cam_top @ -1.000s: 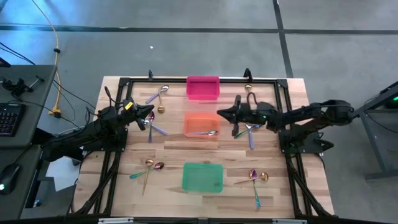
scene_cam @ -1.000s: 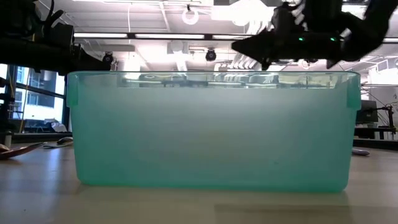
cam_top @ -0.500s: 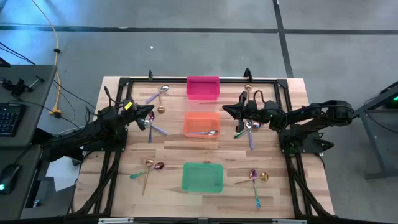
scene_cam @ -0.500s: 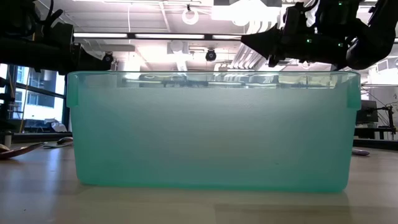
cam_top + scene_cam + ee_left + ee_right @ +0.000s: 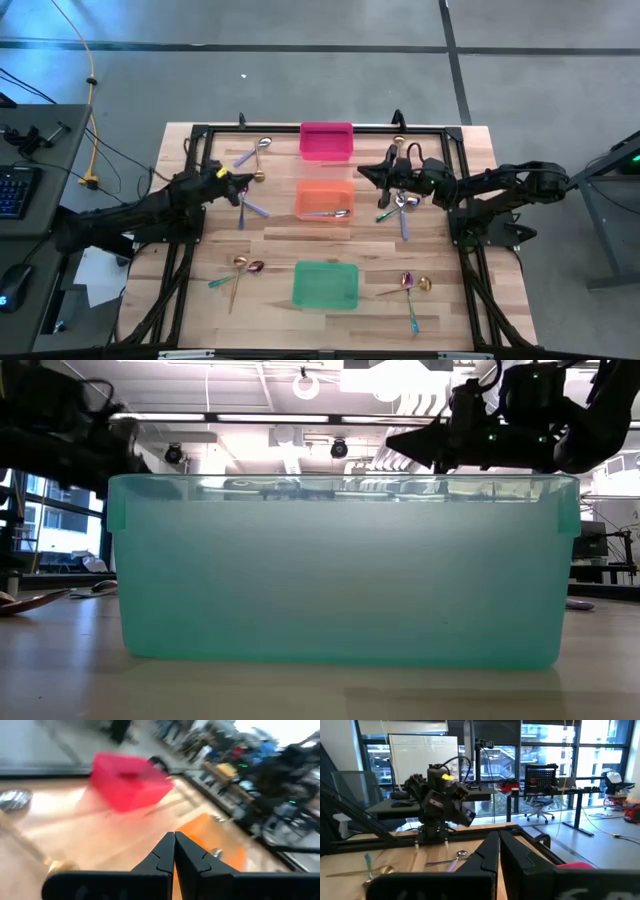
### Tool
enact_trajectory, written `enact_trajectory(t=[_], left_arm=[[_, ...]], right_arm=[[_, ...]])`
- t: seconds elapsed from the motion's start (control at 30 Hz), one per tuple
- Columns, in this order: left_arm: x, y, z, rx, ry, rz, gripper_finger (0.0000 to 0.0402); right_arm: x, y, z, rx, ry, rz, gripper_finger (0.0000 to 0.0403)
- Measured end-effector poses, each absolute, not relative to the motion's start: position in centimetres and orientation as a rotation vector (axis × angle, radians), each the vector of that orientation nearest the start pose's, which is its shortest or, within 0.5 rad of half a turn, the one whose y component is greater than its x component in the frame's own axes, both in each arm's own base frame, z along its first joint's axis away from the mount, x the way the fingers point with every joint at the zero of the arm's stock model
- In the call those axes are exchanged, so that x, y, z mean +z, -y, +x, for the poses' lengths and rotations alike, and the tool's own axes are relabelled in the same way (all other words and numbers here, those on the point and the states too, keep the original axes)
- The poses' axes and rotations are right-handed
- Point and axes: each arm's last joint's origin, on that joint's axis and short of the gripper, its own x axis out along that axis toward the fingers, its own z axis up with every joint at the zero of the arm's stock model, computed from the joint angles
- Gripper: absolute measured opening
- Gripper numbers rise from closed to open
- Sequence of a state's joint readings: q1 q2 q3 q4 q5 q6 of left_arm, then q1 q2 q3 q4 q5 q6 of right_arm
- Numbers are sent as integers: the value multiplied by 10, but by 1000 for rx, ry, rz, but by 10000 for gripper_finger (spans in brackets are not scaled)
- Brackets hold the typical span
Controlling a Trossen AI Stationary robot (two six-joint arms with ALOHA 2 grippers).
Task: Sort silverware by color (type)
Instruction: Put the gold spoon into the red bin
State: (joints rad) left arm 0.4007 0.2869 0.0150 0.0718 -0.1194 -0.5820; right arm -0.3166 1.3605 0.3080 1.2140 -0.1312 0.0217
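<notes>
Overhead, the left gripper (image 5: 243, 178) hangs above the table (image 5: 275, 245) just left of the orange bin (image 5: 324, 200), close to a gold spoon (image 5: 258, 176) and two purple-handled utensils (image 5: 250, 207). Its own wrist view shows the gripper (image 5: 174, 841) with fingers pressed together and nothing between them, pointing toward the pink bin (image 5: 131, 781) and the orange bin (image 5: 215, 845). The right gripper (image 5: 366, 172) hovers between the pink bin (image 5: 326, 141) and a cluster of spoons (image 5: 401, 205) on the right side; its wrist view shows the gripper (image 5: 496, 842) with fingers closed together and empty, facing the left arm (image 5: 440, 795) across the table. From the low view, the right gripper (image 5: 400, 442) sits above the rim of the green bin (image 5: 340, 570), which fills most of that picture.

One silver spoon (image 5: 331, 214) lies inside the orange bin. The pink bin looks bare inside, and so does the green bin (image 5: 325, 285). A silver spoon with a purple handle (image 5: 254, 151) rests near the far left edge, left of the pink bin. Near the front left, a gold spoon (image 5: 237, 272) and an iridescent spoon (image 5: 240, 273) lie together. At the front right, another gold spoon (image 5: 411, 287) crosses an iridescent spoon (image 5: 409, 300). A small gold piece (image 5: 399, 143) sits near the far right rail.
</notes>
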Motion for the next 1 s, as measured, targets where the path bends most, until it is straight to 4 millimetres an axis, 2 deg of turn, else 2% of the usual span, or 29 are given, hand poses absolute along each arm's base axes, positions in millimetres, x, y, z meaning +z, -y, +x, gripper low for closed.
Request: enact_trajectory(t=[0.1, 0.2, 0.47, 0.63, 0.8, 1.0], left_arm=[[148, -51, 109, 636, -114, -670, 1], [155, -56, 119, 670, -183, -668, 9], [177, -81, 153, 844, -375, -610, 87], [176, -105, 167, 935, -572, -658, 136], [172, -132, 180, 1000, -698, -664, 174], [165, -155, 193, 962, -803, -679, 194]], right_arm=[[194, 70, 223, -188, 156, -9, 0], [194, 70, 223, -189, 155, -23, 0], [202, 71, 224, -204, 203, -177, 0], [207, 72, 229, -205, 204, -189, 0], [205, 74, 230, -209, 170, -202, 0], [202, 78, 229, -224, 141, -196, 0]])
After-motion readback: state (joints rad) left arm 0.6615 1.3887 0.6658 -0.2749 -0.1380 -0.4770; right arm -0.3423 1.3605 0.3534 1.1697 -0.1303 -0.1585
